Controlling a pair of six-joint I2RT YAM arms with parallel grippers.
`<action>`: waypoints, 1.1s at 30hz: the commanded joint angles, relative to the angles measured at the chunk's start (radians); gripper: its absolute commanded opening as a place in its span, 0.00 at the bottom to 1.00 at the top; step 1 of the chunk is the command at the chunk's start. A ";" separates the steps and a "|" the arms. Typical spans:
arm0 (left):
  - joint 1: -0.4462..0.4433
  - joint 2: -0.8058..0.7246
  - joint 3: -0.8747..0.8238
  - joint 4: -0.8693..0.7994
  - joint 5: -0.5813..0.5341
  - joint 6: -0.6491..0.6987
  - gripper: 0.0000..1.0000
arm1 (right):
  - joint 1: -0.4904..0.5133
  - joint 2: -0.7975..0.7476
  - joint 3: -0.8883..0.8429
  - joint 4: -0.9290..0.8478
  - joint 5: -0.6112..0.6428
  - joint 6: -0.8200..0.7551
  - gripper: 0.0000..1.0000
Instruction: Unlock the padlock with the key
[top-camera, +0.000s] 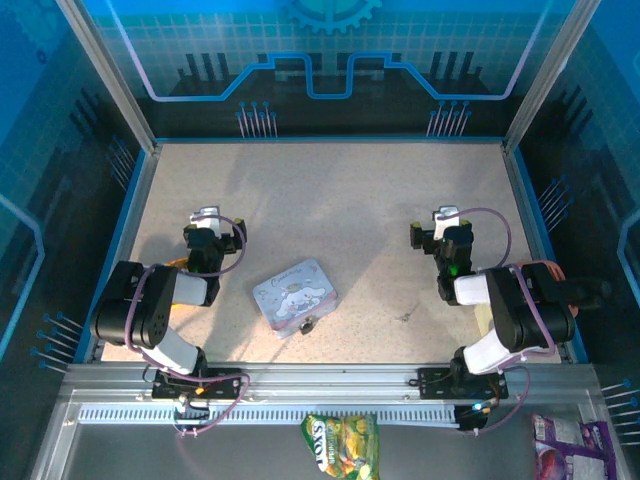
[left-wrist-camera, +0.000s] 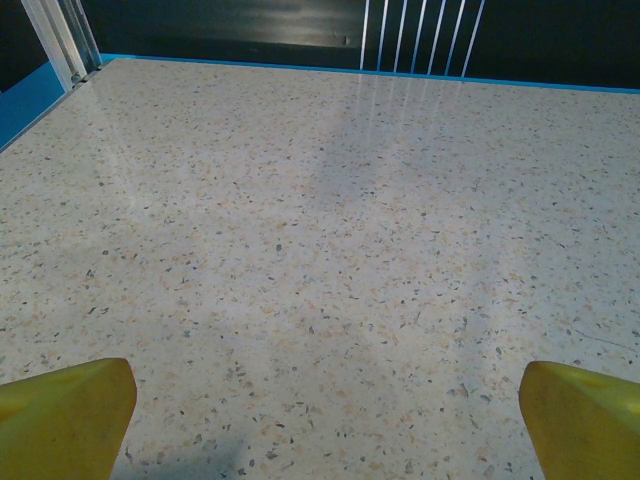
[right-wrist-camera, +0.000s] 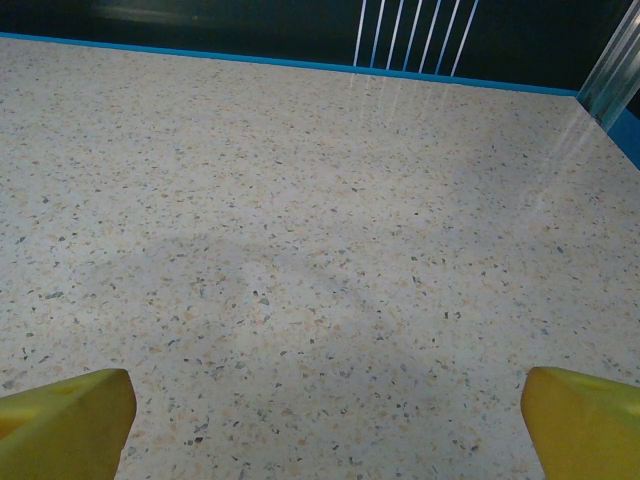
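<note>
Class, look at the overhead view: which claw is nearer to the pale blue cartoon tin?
Left. The left claw hangs beyond the pale blue cartoon tin and to its left; the right claw is farther off, beyond and well to its right.

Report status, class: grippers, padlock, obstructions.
Left gripper, right gripper: jaws open, empty. Padlock on table by near edge of tin, untouched. Tin crowds its far side.

Top external: high above the tabletop (top-camera: 330, 200) near edge, looking down over all of it. Wrist views: low, close over the tabletop, facing its far edge; shared: speckled surface.
</note>
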 joint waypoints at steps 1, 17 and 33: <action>-0.004 -0.010 0.009 0.009 0.016 0.015 0.99 | 0.008 0.003 0.009 0.046 0.011 0.005 1.00; -0.149 -0.157 -0.081 0.085 -0.109 0.173 0.99 | 0.100 -0.177 -0.144 0.185 -0.106 -0.157 1.00; -0.167 -0.804 0.461 -1.489 -0.179 -0.698 0.99 | 0.139 -0.925 0.353 -1.229 -0.215 0.395 1.00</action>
